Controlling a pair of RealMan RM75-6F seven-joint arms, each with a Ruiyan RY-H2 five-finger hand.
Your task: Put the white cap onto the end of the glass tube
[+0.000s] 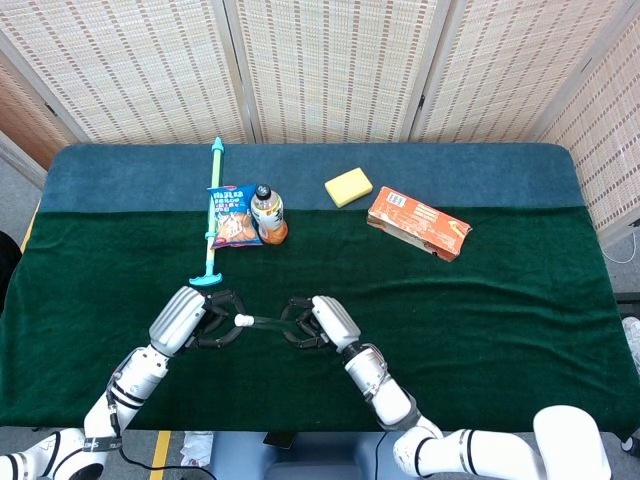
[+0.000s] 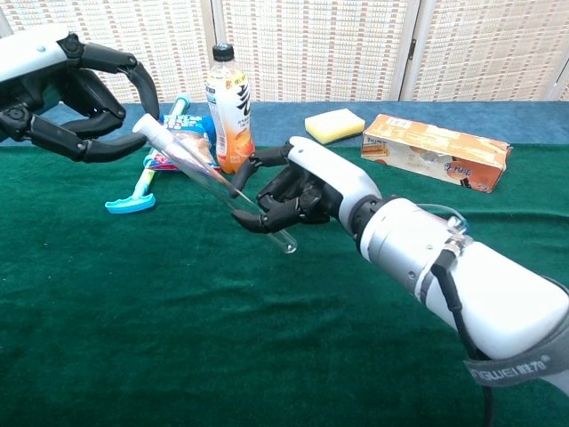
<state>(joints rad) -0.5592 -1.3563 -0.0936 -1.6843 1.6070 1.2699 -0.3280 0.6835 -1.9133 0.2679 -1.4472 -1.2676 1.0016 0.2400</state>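
A clear glass tube [image 2: 216,182] hangs slanted above the green cloth, gripped near its lower end by my right hand [image 2: 298,189]. In the head view the glass tube [image 1: 268,322] runs leftward out of my right hand [image 1: 322,322]. The white cap [image 2: 143,126] sits on the tube's upper left end. My left hand [image 2: 62,96] is at that end, its dark fingers [image 2: 133,74] curved apart around the cap. From above, the white cap [image 1: 241,320] lies just past the spread fingers of my left hand [image 1: 188,316]. I cannot tell whether a fingertip touches it.
Behind the hands stand an orange drink bottle [image 2: 228,100], a snack packet [image 1: 232,215] and a teal long-handled tool [image 1: 212,215]. A yellow sponge [image 2: 334,124] and an orange carton [image 2: 436,151] lie to the right. The green tablecloth [image 2: 178,338] spreads beneath.
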